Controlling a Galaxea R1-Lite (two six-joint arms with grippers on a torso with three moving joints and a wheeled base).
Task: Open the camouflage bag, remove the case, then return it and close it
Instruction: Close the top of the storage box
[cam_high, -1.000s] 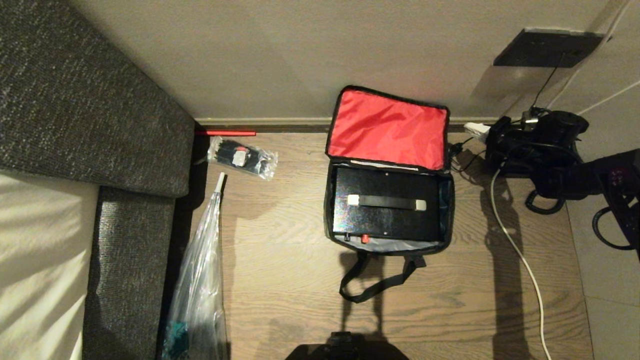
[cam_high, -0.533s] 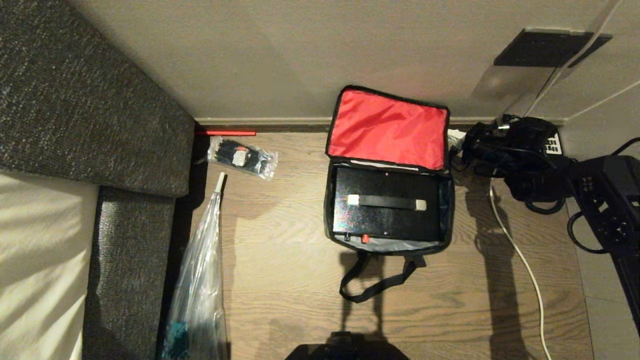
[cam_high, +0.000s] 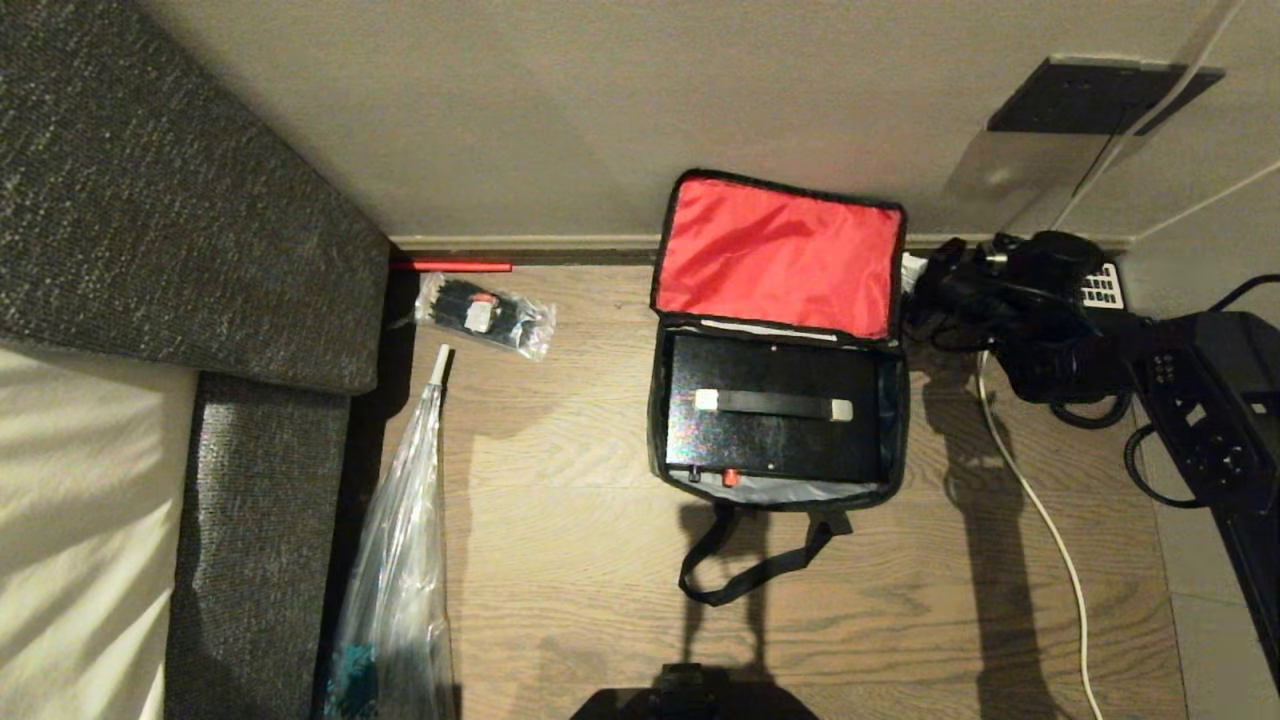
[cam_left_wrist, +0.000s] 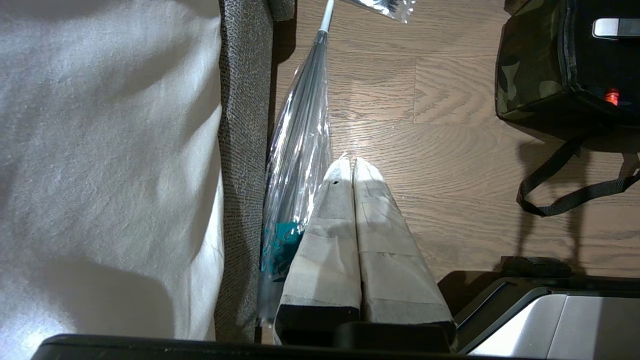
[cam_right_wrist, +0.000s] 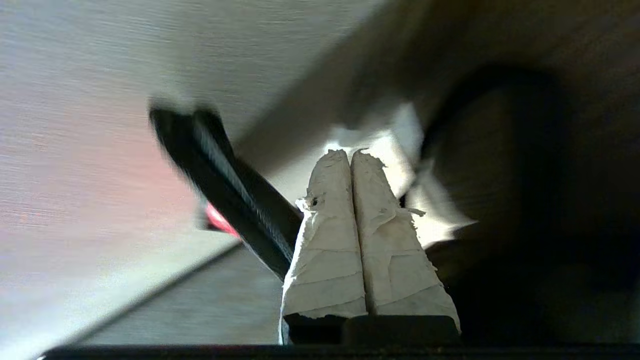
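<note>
Beside the camouflage bag (cam_high: 778, 440), right gripper (cam_high: 915, 270) now nearer its raised lid (cam_high: 780, 255).

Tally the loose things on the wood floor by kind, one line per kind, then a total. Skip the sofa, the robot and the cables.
Camouflage bag, lid open, red lining showing: 1
Black case, lying inside the bag: 1
Clear plastic bag, small, with dark contents: 1
Folded clear umbrella beside the sofa: 1
Red rod along the skirting: 1
Total: 5
</note>
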